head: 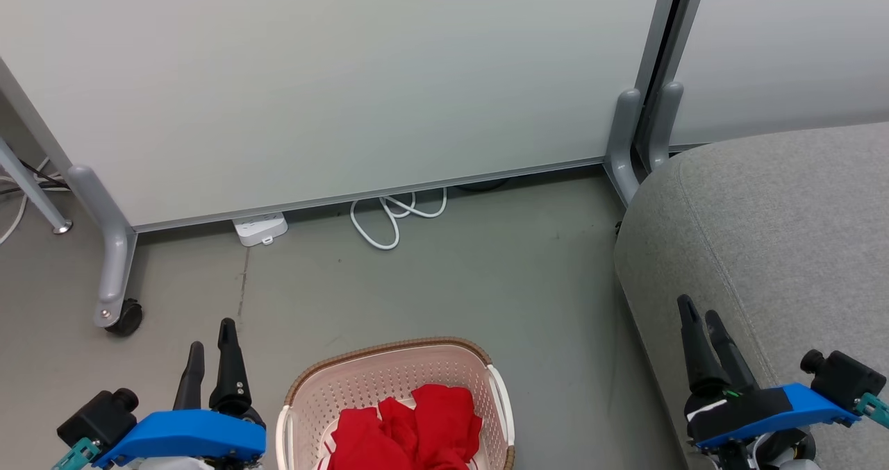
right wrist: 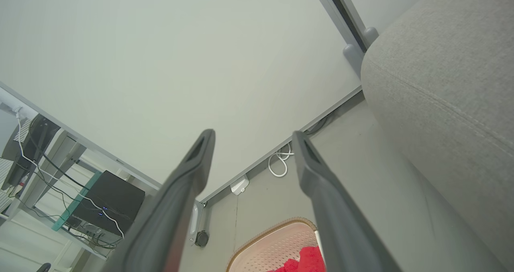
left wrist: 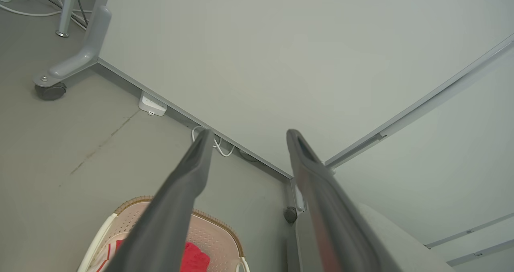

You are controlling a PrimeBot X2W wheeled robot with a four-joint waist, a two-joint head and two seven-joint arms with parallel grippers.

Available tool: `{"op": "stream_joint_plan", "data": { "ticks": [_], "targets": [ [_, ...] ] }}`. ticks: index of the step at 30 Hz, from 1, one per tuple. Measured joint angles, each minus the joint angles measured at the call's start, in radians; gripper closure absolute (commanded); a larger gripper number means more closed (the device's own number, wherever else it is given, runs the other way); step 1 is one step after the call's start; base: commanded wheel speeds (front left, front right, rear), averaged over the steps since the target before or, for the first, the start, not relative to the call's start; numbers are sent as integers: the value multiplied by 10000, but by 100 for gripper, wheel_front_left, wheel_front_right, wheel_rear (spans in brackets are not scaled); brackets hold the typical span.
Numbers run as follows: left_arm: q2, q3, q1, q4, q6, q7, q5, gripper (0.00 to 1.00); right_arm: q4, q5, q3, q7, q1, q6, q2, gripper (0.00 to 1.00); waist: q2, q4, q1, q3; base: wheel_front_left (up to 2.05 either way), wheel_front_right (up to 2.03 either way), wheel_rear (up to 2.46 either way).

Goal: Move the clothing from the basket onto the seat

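Step in hand, as I am judging it: the 1st pick, not yet begun. The clothing (head: 410, 425) is lying bunched in the basket (head: 389, 348) on the floor, between the 2 arms. The seat (head: 785, 234) is standing just beside it, to the right. Left jaws and right jaws are both hovering fully parted, holding and touching nothing. Next move, I am reckoning: lowering 1 arm into the basket and closing on a red fold, clear of the rim.

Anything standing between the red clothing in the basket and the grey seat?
Nothing visible does. The clothing lies in the basket; bare floor separates the basket from the seat on the robot's right.
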Motion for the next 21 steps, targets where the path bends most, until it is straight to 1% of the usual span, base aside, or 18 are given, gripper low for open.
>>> {"op": "stream_joint_plan", "data": {
  "ticks": [21],
  "targets": [
    [-10, -125, 89, 102, 100, -581, 2539, 0, -4, -2359, 171, -445, -180, 2, -21, 0, 0, -45, 0, -19, 0, 0, 0]
  ]
}}
